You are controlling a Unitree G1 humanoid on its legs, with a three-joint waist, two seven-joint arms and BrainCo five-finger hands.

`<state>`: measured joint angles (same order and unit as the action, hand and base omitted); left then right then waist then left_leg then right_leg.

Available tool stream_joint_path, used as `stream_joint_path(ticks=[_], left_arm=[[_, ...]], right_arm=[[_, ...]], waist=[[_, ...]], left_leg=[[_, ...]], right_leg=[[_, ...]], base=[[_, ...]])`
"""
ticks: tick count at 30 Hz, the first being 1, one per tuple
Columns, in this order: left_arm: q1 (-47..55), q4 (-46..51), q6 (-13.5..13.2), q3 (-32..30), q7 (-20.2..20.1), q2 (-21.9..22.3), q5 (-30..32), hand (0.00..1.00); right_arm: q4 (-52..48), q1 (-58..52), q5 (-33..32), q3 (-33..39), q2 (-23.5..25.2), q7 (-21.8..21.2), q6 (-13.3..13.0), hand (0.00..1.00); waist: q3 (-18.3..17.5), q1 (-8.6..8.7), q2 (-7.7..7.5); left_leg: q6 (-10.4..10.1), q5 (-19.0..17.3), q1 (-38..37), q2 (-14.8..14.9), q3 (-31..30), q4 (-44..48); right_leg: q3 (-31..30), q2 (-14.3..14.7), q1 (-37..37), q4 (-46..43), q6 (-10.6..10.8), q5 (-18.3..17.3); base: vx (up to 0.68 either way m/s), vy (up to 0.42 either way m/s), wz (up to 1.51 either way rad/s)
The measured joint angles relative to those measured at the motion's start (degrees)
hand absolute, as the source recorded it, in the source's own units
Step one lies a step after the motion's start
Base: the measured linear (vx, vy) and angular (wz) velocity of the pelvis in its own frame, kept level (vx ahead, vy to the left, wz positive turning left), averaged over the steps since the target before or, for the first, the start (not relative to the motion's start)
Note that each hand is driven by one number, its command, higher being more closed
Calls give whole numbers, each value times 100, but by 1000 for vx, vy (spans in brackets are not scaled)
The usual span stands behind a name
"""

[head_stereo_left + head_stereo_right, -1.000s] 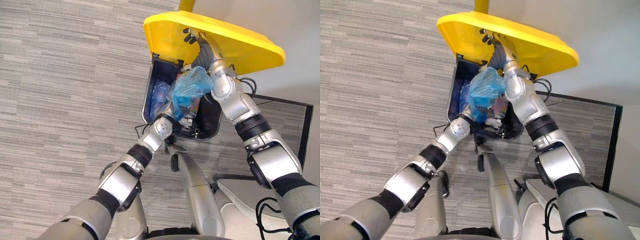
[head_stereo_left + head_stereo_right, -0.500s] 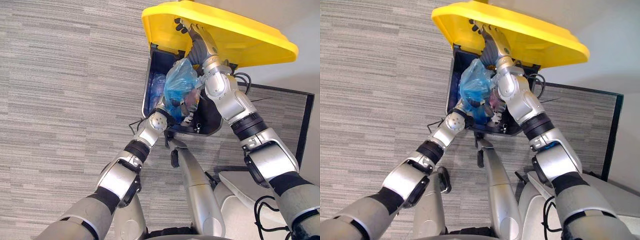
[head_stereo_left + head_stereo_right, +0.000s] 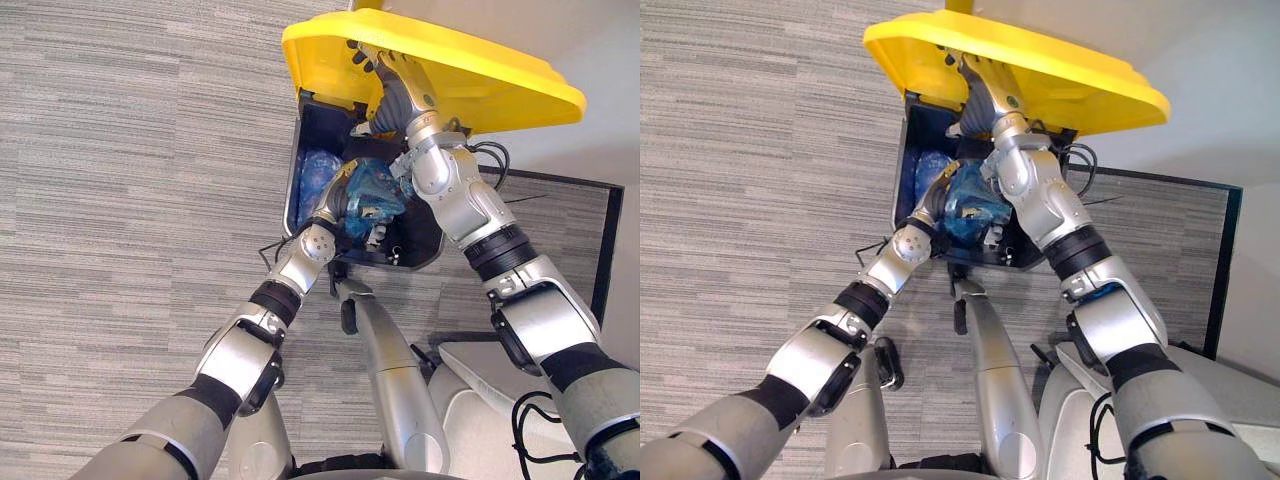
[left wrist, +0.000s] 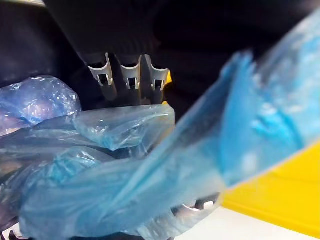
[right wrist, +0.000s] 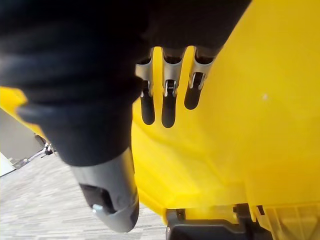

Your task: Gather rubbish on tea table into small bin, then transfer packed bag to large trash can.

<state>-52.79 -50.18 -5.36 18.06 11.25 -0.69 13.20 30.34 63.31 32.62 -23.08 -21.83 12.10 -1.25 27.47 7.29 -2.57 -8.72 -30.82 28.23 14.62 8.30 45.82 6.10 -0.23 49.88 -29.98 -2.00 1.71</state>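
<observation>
On the grey striped carpet floor (image 3: 130, 200) by a pale wall (image 3: 600, 50) stands the large trash can (image 3: 296, 190), its yellow lid (image 3: 480, 75) propped up by the right hand (image 3: 395, 75) with flat, straight fingers, the packed blue bag (image 3: 372, 195) sunk in its mouth beside the left hand (image 3: 337, 200), whose grip I cannot tell

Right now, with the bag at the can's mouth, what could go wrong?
The right hand props the yellow lid on straight fingers alone; a slip could drop it onto the left hand. The blue bag sits close to the front rim of the trash can and might catch there.
</observation>
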Motion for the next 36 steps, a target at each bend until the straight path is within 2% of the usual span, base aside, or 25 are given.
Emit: stream_joint_path(ticks=[5,7,9,12,15,19,21,23,27,32,34,36], left_arm=[[89,191,-24,207,18,-27,-275,0],[375,657,-49,292,28,-70,-484,0],[572,897,-93,305,30,-99,-589,0],[1275,1332,-227,370,21,-212,-771,0],[1979,1822,-286,298,-4,-408,-996,0],[3298,2165,-396,-280,-46,-553,-1396,0],[4037,2166,-396,-633,-137,-661,-1648,0],[4210,2165,-395,-732,-162,-693,-1717,0],[4979,2136,-396,-1019,-540,-802,-1810,0],[5070,1431,-391,-1359,-754,-804,-1643,0],[5098,828,-381,-1680,-756,-819,-1515,0],[5150,631,-378,-1769,-761,-848,-1463,0]], right_arm=[[-442,-483,94,4,-166,-4,9,0],[-806,-969,106,10,-170,-11,7,0],[-965,-1266,112,18,-174,-34,5,0],[-1141,-2257,123,47,-176,-114,-2,0],[-1128,-2952,122,239,-172,-178,-11,0],[-821,-3771,122,885,-166,-273,-37,0],[-658,-4221,123,1087,-107,-383,-38,0],[-648,-4360,122,1151,-83,-432,-38,0],[-323,-4784,175,1205,58,-660,-74,0],[12,-4817,177,1400,173,-737,-93,0],[26,-4825,177,1434,175,-735,-95,0],[44,-4826,177,1433,182,-736,-95,0]], waist=[[-17,-33,-3],[-25,-42,-3],[-59,-63,-2],[-622,-141,24],[-784,-167,60],[-928,-182,102],[-1180,-189,170],[-1193,-190,182],[-1393,-244,291],[-1438,-336,346],[-1442,-323,342],[-1447,-323,335]], left_leg=[[-12,49,-235,-83,7,-120],[-33,181,-528,-178,7,-414],[-44,229,-690,-206,-7,-558],[-89,440,-877,-342,-80,-1076],[-132,587,-1193,-382,-252,-1443],[-100,729,-1604,-483,-455,-1798],[-70,792,-1714,-515,-524,-1923],[-54,841,-1802,-554,-560,-2010],[-13,1028,-2101,-667,-666,-2346],[-8,1057,-2276,-688,-675,-2394],[-7,1056,-2431,-695,-687,-2420],[-6,1055,-2524,-708,-693,-2481]], right_leg=[[7,-112,-237,13,-23,-16],[26,-195,-446,35,-87,-63],[40,-214,-564,35,-21,-120],[93,-308,-616,78,46,-235],[230,-335,-932,216,32,-274],[357,-419,-1401,427,44,-278],[420,-460,-1531,494,45,-279],[443,-490,-1615,521,45,-279],[501,-601,-1879,607,45,-279],[497,-601,-2015,576,79,-300],[476,-600,-2092,462,189,-374],[451,-600,-2119,402,261,-424]], base=[[5,33,12],[63,14,17],[67,-8,13],[96,-29,18],[109,-25,27],[32,14,23],[30,18,17],[27,10,18],[12,4,16],[0,0,0],[-29,-33,-4],[-27,-45,-7]])
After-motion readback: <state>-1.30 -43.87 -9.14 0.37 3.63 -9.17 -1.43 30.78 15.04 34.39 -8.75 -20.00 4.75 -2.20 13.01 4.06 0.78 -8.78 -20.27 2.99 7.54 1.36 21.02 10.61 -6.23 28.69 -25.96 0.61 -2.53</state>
